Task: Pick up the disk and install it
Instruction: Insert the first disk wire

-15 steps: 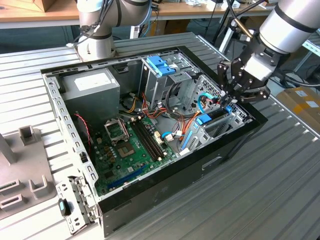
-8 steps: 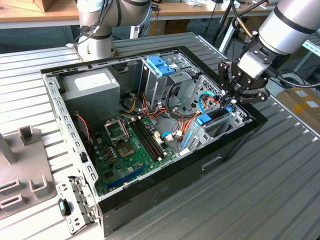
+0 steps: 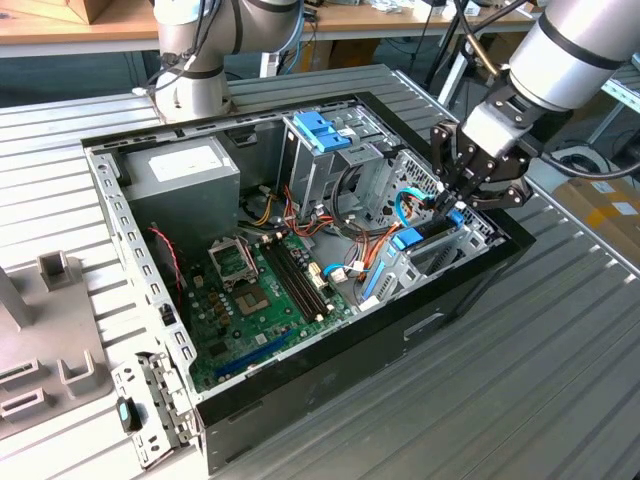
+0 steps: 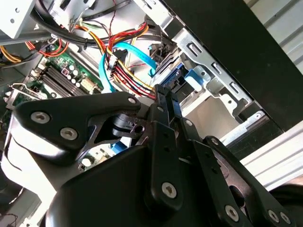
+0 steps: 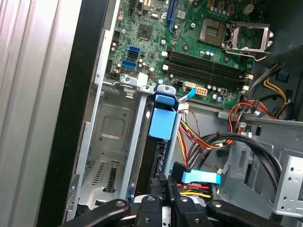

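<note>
While it stands on edge in the drive bay [image 5: 111, 142], the disk [image 5: 158, 127] between the gripper's [image 5: 163, 182] clamped jaws.

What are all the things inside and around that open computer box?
disk: one, blue-railed, standing in the bay at the case's right corner, under the claw
computer case: one, black, open, on the metal table
motherboard: one, green, on the case floor
power supply: one, grey, back corner of the case
blue latch: one, atop the metal drive cage
cables: several, red, yellow, orange and blue
claw: one, black, at the disk's top edge
</note>
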Controlling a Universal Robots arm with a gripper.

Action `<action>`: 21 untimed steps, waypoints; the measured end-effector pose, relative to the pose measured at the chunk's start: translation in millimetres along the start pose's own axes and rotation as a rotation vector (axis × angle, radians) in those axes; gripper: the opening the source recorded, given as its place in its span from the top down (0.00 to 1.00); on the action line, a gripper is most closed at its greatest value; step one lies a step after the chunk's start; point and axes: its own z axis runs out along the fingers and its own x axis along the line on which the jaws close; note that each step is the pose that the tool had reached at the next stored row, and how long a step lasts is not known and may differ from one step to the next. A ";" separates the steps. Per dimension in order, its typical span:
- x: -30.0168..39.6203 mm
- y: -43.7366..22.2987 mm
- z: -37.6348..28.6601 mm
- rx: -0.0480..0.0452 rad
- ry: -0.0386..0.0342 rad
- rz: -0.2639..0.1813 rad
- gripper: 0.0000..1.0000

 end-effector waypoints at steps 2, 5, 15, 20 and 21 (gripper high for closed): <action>0.0 0.0 0.0 0.0008 0.0002 0.007 0.83; 0.0 0.0 0.2 0.0061 0.0016 0.054 0.83; 0.2 0.0 1.9 0.0238 0.0144 0.224 0.83; 2.3 0.6 2.1 0.0267 0.0169 0.252 0.83; 3.6 0.9 2.0 0.0267 0.0169 0.252 0.83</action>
